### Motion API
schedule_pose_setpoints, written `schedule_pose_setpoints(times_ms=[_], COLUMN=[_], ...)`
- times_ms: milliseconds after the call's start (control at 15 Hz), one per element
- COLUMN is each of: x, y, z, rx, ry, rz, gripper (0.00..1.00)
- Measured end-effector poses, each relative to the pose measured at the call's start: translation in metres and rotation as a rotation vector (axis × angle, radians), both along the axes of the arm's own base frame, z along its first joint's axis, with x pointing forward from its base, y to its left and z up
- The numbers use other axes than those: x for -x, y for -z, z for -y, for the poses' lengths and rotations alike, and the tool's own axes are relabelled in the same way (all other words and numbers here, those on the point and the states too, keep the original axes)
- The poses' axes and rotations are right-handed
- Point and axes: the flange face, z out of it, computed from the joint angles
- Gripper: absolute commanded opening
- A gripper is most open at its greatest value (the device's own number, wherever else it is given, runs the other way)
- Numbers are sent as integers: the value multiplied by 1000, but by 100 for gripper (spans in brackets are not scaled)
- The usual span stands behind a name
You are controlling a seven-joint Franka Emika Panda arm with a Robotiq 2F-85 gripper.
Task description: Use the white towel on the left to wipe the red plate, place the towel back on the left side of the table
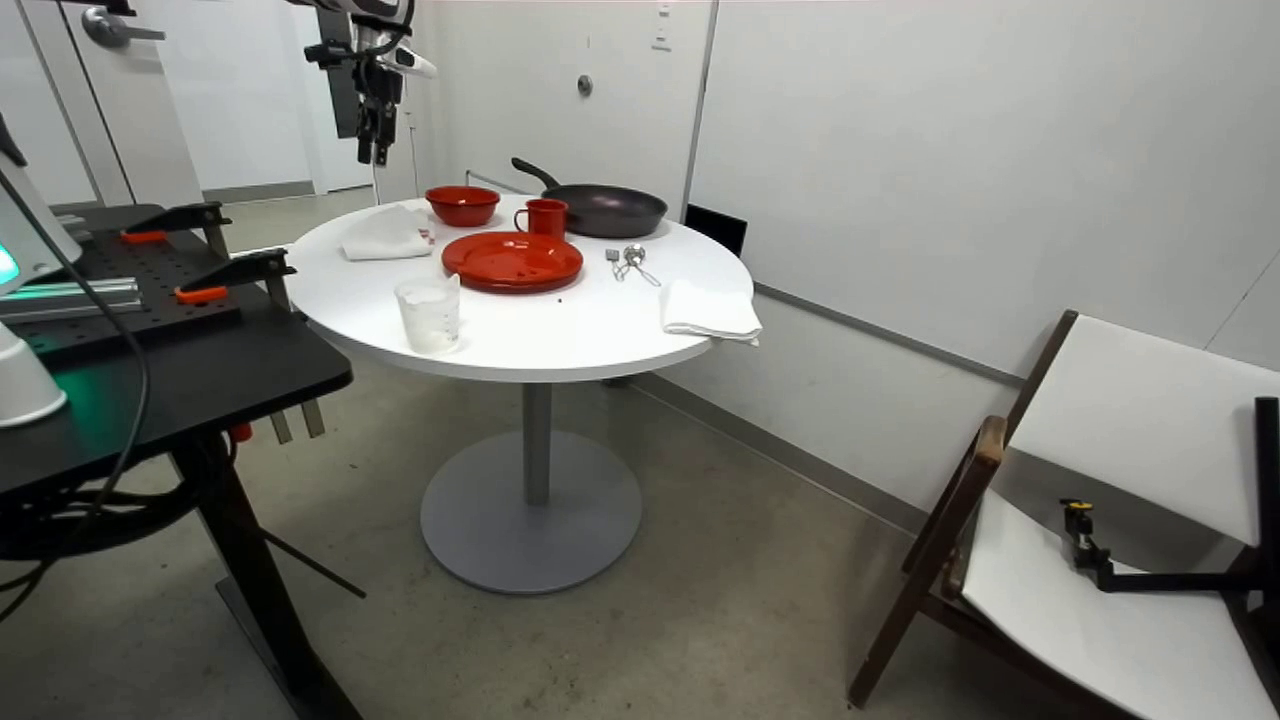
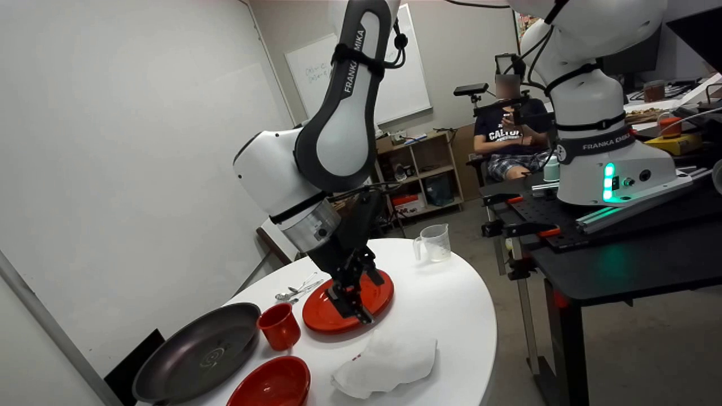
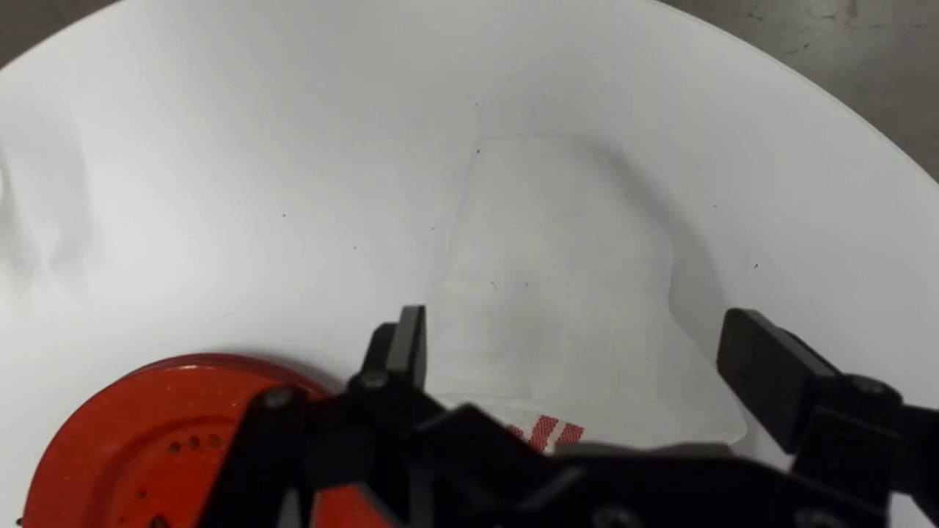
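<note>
Your claw (image 3: pixel 576 334) hangs over the table (image 1: pixel 600 335), its jaws wide apart. Below it the towel (image 3: pixel 557 293) lies near the plate (image 1: pixel 512 258). Farther out you have the mug (image 1: pixel 546 219), bowl (image 1: pixel 463 208) and pan (image 1: pixel 606 211).

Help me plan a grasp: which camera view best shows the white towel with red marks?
The wrist view: it shows the white towel largest, from above, red marks distinct, though the open gripper hides part of one edge. Both exterior views show the towel smaller, at a slant, the marks tiny.
</note>
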Motion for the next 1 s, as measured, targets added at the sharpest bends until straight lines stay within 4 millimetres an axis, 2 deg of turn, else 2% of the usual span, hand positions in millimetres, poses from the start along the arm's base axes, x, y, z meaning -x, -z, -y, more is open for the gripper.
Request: schedule_pose_setpoints(times_ms=[600, 1000], x=[25, 18], y=[54, 72], z=[-15, -32], rx=[32, 22], ry=[-21, -38], rz=[-139, -154], gripper=[100, 100])
